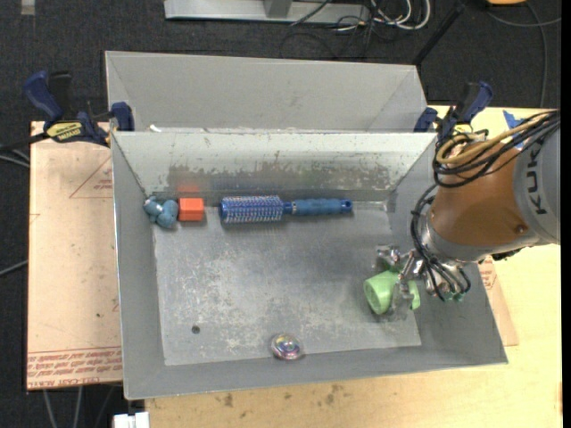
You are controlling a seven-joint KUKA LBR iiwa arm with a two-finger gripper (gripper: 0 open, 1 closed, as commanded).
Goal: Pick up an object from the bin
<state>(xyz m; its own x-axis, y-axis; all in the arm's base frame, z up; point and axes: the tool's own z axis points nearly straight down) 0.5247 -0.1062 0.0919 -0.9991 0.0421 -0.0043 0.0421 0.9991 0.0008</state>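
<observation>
Grey metal bin (259, 319), near its right wall, fingers (403, 290) clamped on rim of light green cup (379, 293)

One overhead camera, slightly oblique, well back; whole grey bin (268, 283) in frame; arm (482, 212) at right edge

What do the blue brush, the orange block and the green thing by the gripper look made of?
The brush: blue plastic, probably; evenly coloured, moulded bristle rows, matt. The orange block: foam or painted wood, flat matt faces; cannot tell which. The green thing, beside the gripper: soft-sheen plastic or rubber, pale uniform colour.
</observation>
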